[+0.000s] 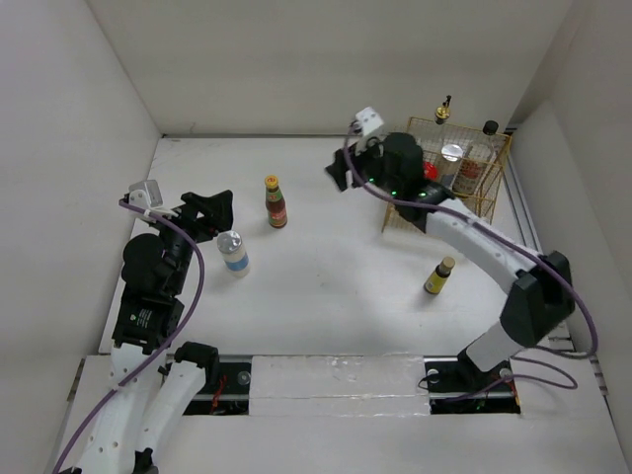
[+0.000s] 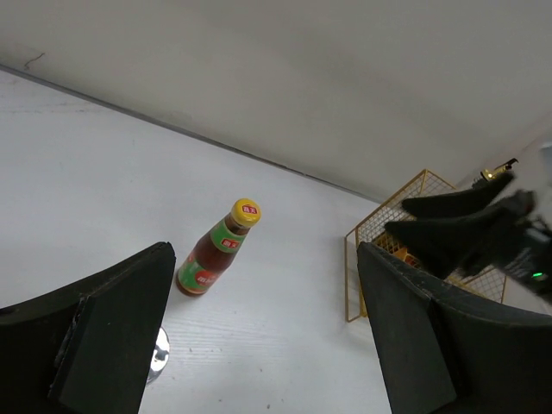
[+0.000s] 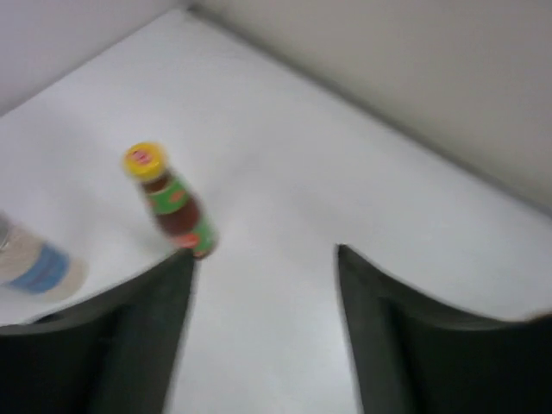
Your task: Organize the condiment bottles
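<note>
Three condiment bottles stand upright on the open table [image 1: 326,296], well apart from one another. The yellow-capped bottle [image 1: 276,205], with a red and green label, is near the middle. The silver-lidded bottle [image 1: 234,255], with a blue label, is nearer the left side. The small yellow-labelled bottle [image 1: 438,278] stands alone toward the right.

More bottles stand inside one gold wire basket [image 1: 501,163] in the far right corner. Four tops show there: one silver lid [image 1: 452,153], one red lid [image 1: 431,170], one black cap [image 1: 491,127] and one gold cap [image 1: 443,112]. The right arm hides part of their bodies, so a full count inside the basket cannot be given.

The left gripper [image 1: 215,215] hovers just beside the silver-lidded bottle without touching it. Its two fingers [image 2: 112,336] are spread wide and they grasp nothing. The right gripper [image 1: 341,173] hangs just outside the basket's near left side and points toward the yellow-capped bottle. Its wrist view is blurred, yet its two fingers [image 3: 138,345] stand clearly apart and hold nothing.
</note>
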Controlling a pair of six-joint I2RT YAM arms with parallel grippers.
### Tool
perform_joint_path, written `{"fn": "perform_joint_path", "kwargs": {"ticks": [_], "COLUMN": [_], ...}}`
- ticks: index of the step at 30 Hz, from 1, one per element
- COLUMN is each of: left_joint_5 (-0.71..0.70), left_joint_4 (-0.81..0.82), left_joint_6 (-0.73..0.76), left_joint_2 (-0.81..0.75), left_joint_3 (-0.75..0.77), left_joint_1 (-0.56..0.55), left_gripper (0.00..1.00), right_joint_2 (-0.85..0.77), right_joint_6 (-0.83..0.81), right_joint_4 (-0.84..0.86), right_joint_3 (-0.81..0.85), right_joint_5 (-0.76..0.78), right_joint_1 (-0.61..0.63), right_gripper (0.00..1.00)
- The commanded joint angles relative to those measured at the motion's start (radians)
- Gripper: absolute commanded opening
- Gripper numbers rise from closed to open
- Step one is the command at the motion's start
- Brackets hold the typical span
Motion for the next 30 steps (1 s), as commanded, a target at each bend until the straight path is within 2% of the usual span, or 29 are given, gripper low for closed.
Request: {"fn": "perform_joint_path", "kwargs": {"ticks": [1, 5, 17, 21, 22, 24, 25, 27, 29, 30], "left_joint_5": [0.014, 0.014, 0.014, 0.014, 0.014, 0.014, 0.014, 0.014, 0.014, 0.014], "left_joint_4": [0.054, 0.063, 0.063, 0.063, 0.063, 0.063, 0.063, 0.063, 0.063, 0.063], "left_joint_6": [0.005, 0.005, 0.005, 0.005, 0.005, 0.005, 0.005, 0.005, 0.005, 0.005], "left_joint_2": [0.0, -0.009, -0.009, -0.009, -0.009, 0.0, 0.01, 0.01, 0.01, 0.01], "left_joint_3": [-0.008, -0.008, -0.008, -0.008, -0.008, -0.008, -0.008, -0.008, -0.008, -0.008], "left_joint_1": [-0.008, -0.008, -0.008, -0.008, -0.008, -0.008, -0.008, -0.008, -0.008, -0.008], "left_gripper": [0.83, 0.83, 0.83, 0.83, 0.83, 0.83, 0.83, 0.83, 0.83, 0.83], "right_joint_2": [0.142, 0.286, 0.573, 0.627, 0.638, 0.638, 0.626, 0.592, 0.542, 0.467], "right_joint_6": [-0.054, -0.1, -0.099, -0.06, -0.06, -0.027, -0.017, 0.015, 0.039, 0.05], "right_joint_4": [0.028, 0.019, 0.031, 0.077, 0.096, 0.155, 0.18, 0.246, 0.297, 0.332], "right_joint_3": [0.062, 0.204, 0.452, 0.479, 0.479, 0.469, 0.452, 0.417, 0.339, 0.303], "right_joint_5": [-0.162, -0.192, -0.157, -0.157, -0.157, -0.166, -0.166, -0.177, -0.209, -0.218], "right_joint_1": [0.108, 0.192, 0.206, 0.216, 0.216, 0.216, 0.206, 0.206, 0.197, 0.187], "right_gripper": [0.8, 0.9, 0.9, 0.69, 0.57, 0.47, 0.34, 0.25, 0.22, 0.22]}}
